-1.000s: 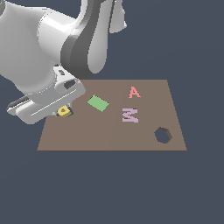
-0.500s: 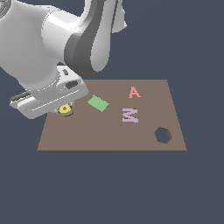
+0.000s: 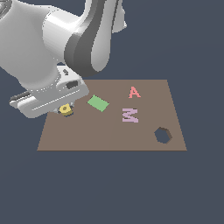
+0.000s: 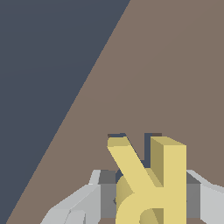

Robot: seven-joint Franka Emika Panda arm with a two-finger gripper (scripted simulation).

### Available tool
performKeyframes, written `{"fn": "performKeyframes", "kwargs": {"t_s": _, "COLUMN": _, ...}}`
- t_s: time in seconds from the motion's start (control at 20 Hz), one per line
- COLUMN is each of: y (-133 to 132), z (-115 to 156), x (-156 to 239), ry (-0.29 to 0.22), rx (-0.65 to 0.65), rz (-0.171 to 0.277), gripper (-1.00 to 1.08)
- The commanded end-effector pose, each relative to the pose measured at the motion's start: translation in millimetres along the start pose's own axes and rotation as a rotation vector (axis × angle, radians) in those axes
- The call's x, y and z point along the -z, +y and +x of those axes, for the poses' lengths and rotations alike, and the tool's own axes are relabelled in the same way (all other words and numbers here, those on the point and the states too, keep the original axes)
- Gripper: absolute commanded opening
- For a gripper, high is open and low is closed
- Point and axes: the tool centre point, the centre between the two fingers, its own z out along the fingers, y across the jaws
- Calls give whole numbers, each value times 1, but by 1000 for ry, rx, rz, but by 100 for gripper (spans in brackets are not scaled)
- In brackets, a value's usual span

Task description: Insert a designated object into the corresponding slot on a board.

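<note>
From where I stand the arm has bent low over the near corner of the brown board point(image 3: 109, 135) on the exterior view's left, and its gripper point(image 3: 65, 109) is clamped on the yellow R point(image 3: 66, 109), of which only a small bit peeps out from under the grey hand. The wrist view tells more: the yellow R point(image 4: 151, 183) sits squeezed between the two grey fingers point(image 4: 107, 192), one on each side of its body, its two legs sticking out away from the camera over the board. Just past the tips of those legs there are dark patches on the brown surface, which could be the edge of the R-shaped slot or only the block's shadow (I honestly cannot tell which from here). That is the relation everything hangs on, I think: the piece seems to hover at or just above the surface, so the slot, if it is there, lies straight below, and the legs of the letter must line up with the legs of the cutout before it will drop in. A slight twist off that axis would likely leave it riding on the rim. The green block point(image 3: 98, 103), pink A point(image 3: 134, 92), lilac M point(image 3: 130, 115) and hexagonal hole point(image 3: 163, 135) all lie well apart toward the exterior view's right.
</note>
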Motion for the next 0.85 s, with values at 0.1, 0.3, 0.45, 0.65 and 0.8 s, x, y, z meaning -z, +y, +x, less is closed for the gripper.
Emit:
{"fn": "performKeyframes", "kwargs": {"t_s": 0.1, "y": 0, "z": 0, "x": -2, "ry": 0, "rx": 1, "rz": 0, "gripper": -100}}
{"fn": "performKeyframes", "kwargs": {"t_s": 0.3, "y": 0, "z": 0, "x": -10, "ry": 0, "rx": 3, "rz": 0, "gripper": -100}}
{"fn": "performKeyframes", "kwargs": {"t_s": 0.45, "y": 0, "z": 0, "x": -10, "ry": 0, "rx": 3, "rz": 0, "gripper": 100}}
{"fn": "performKeyframes", "kwargs": {"t_s": 0.65, "y": 0, "z": 0, "x": -10, "ry": 0, "rx": 3, "rz": 0, "gripper": 100}}
{"fn": "performKeyframes", "kwargs": {"t_s": 0.8, "y": 0, "z": 0, "x": -10, "ry": 0, "rx": 3, "rz": 0, "gripper": 100}}
